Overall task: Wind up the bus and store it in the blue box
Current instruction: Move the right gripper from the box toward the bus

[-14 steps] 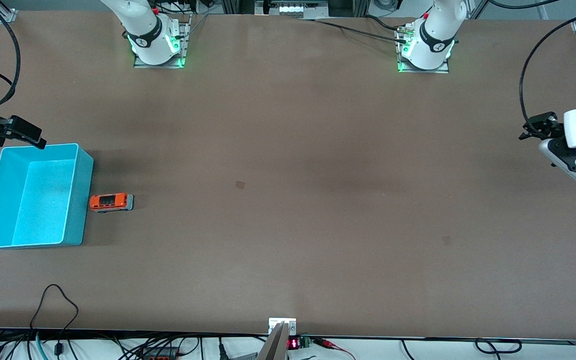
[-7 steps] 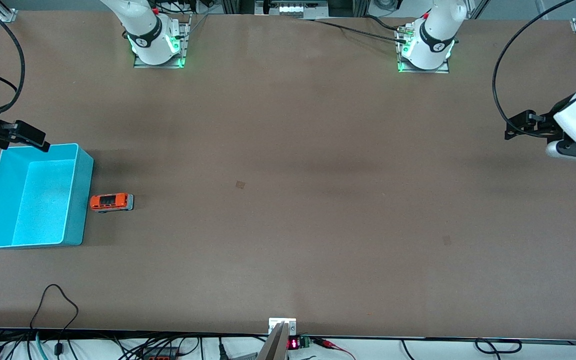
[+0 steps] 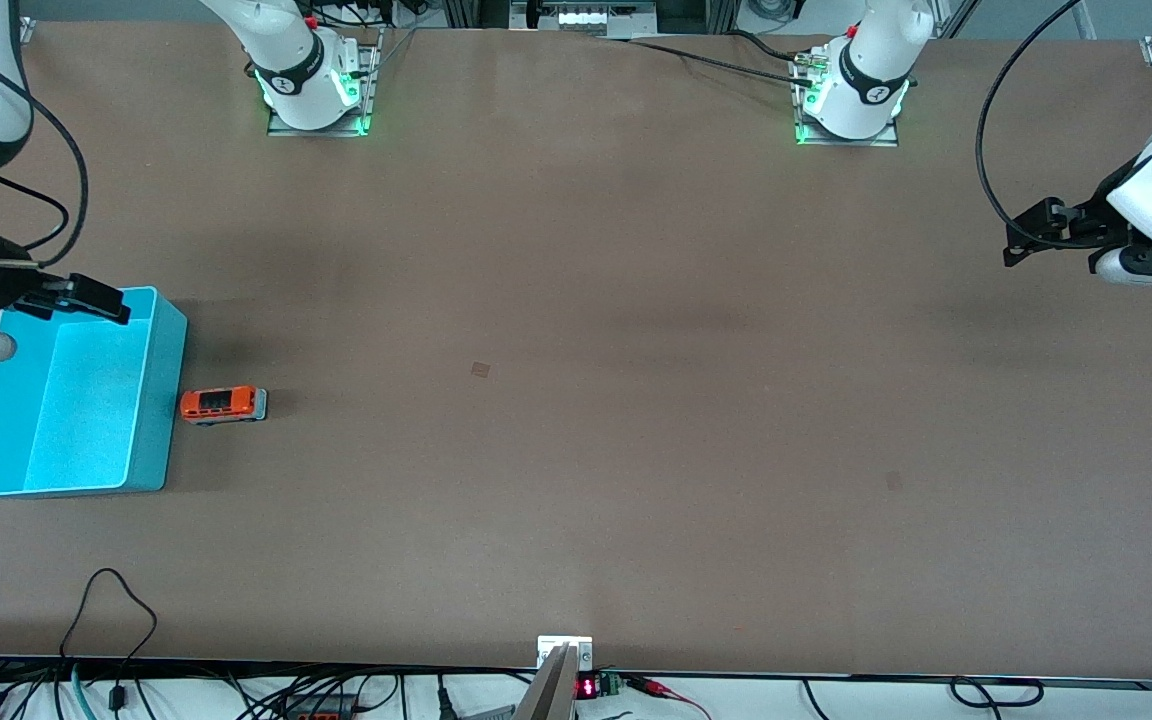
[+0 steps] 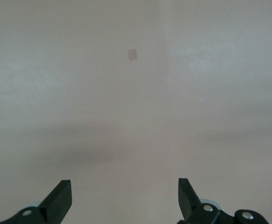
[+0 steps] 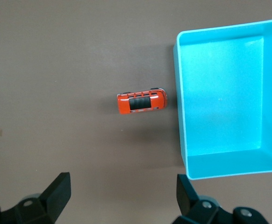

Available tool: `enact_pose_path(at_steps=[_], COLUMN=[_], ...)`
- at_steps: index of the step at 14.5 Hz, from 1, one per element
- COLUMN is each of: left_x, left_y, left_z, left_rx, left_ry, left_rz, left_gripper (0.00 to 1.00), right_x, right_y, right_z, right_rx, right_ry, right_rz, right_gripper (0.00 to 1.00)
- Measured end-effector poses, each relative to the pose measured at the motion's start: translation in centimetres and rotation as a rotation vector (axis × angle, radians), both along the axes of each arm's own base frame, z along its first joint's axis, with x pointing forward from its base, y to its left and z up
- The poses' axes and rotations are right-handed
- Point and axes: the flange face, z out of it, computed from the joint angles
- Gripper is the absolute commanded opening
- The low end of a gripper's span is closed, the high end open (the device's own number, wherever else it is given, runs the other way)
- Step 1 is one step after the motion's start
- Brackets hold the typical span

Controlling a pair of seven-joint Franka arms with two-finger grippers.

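A small orange toy bus [image 3: 222,403] sits on its wheels on a brown surface [image 3: 576,400], toward the right arm's end, with its dark roof windows facing up. It lies lengthwise, one end just beside the outer wall of a light turquoise-blue box [image 3: 71,392]; it does not touch the wall. The box is open-topped and empty, many times the bus's size. The right gripper [image 3: 86,297] hangs in the air beside the box, near the bus; its fingers stand wide apart and hold nothing. In the right wrist view the bus [image 5: 141,101] and the box [image 5: 229,98] both appear above the spread fingers [image 5: 56,191], the bus roughly centred between them. The step in hand looks like the reach for the bus, with nothing yet wound or stored. To do it well, the right gripper would likely need to come over the bus, line its fingers up across the narrow sides, and descend without nudging the toy against the box wall. The left gripper [image 3: 1021,240] waits over bare surface at the left arm's end, well apart from the bus, its fingers [image 4: 59,198] also wide and empty.
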Motion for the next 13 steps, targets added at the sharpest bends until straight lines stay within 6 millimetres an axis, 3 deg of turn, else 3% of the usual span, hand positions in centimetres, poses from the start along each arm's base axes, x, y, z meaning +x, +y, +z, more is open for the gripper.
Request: enact_pose_path(at_steps=[3,6,9,11,13], left_x=[0.0,-0.1,-0.1,-0.1,-0.2], left_y=[-1.3,-1.4,-1.3,-1.3,-1.3], left_z=[0.1,0.1,0.1,0.1,0.1], left_rx=[0.002,0.002,0.003,0.003,0.003], left_ry=[-0.002,0.003,0.005,0.006,0.007], left_rz=[0.012,0.020,0.022,0.022,0.022], left_gripper=[1.00,1.00,1.00,1.00,1.00], right_x=[1.5,3.1,4.3,5.0,5.7], right_y=[1.7,2.5,4.6,4.4,3.6], right_z=[-2.9,-6.1,-9.3,-12.1,-14.9], right_rx=[-0.002,-0.006,-0.008,-0.011,-0.009], right_ry=[0.002,-0.003,-0.001,0.009,0.001], right_rz=[0.028,0.040,0.074,0.101,0.235], right_gripper=[1.00,1.00,1.00,1.00,1.00])
